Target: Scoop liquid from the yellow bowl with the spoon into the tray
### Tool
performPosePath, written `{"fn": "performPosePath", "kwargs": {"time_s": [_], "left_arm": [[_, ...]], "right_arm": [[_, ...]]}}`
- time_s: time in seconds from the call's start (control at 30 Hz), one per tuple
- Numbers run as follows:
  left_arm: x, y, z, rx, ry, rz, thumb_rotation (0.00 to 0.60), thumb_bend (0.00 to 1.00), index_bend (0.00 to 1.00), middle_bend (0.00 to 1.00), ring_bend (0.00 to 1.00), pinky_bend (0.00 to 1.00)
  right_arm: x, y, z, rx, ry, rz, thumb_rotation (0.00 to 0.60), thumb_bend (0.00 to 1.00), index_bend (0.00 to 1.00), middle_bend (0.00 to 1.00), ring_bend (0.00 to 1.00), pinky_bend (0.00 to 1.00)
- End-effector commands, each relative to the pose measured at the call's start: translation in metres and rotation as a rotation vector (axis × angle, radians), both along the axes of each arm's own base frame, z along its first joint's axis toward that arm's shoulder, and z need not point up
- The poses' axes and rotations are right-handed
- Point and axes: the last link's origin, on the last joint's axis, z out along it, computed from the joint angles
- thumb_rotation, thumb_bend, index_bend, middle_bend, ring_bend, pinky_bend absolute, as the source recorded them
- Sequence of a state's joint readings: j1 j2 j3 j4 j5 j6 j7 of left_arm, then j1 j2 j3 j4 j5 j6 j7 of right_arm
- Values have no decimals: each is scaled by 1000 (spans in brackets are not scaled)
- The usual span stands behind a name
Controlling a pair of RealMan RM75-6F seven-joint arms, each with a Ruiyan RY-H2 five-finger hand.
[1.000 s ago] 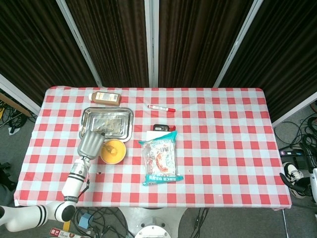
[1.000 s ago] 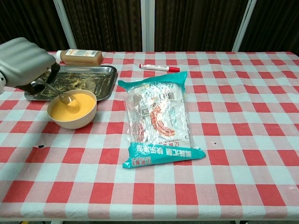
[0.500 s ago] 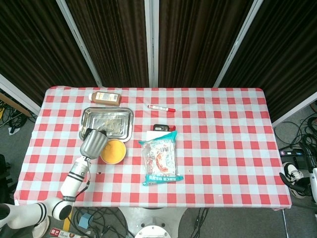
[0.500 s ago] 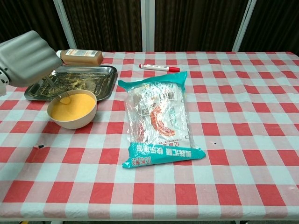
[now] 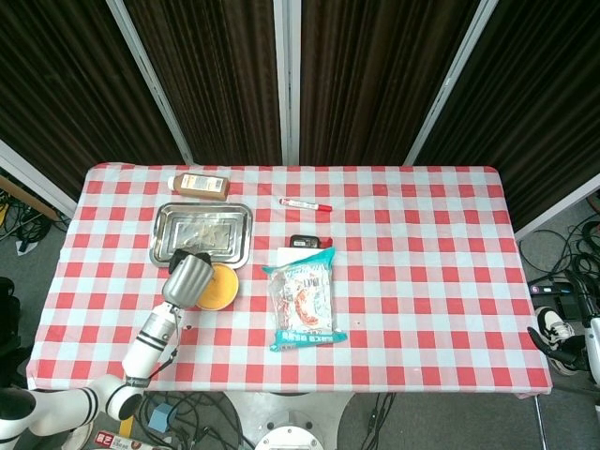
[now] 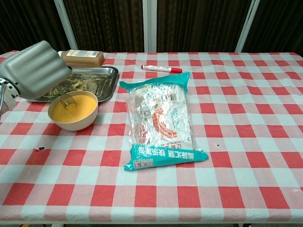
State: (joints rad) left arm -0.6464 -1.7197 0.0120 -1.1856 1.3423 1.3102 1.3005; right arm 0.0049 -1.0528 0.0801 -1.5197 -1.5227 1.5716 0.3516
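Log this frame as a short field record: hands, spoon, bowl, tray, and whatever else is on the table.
left hand: over the near-left of the table, holds the spoon
right hand: not in view
spoon: bowl end dipped in the orange liquid
yellow bowl: filled with orange liquid, just in front of the tray
tray: metal, smeared with residue
other items: snack bag lying flat at centre; red marker; brown bottle on its side behind the tray; small black object

Left hand (image 6: 35,70) shifted right over bowl (image 6: 73,113)
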Motion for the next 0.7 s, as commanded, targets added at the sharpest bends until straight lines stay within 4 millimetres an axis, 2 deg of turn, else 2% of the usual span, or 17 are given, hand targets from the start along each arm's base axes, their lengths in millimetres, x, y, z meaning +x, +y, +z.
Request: {"fn": "performPosePath", "kwargs": {"time_s": [0.03,0.27,0.7], "left_arm": [[0,-3,-3,-10,-3,2,600,393,724,958,933,983],[2,-7,-9,-74,-82,59,600,394,727,960,934,983],[-5,3,12,-148,-402,263,600,394,730,960,932,980]], "right_arm": [[-1,1,0,-2,-1,-3,437,174,44,235,39,162],[-2,1,0,0,-4,-5,439,175,44,235,39,162],[0,0,0,-2,-3,0,440,174,43,235,39,162]]}}
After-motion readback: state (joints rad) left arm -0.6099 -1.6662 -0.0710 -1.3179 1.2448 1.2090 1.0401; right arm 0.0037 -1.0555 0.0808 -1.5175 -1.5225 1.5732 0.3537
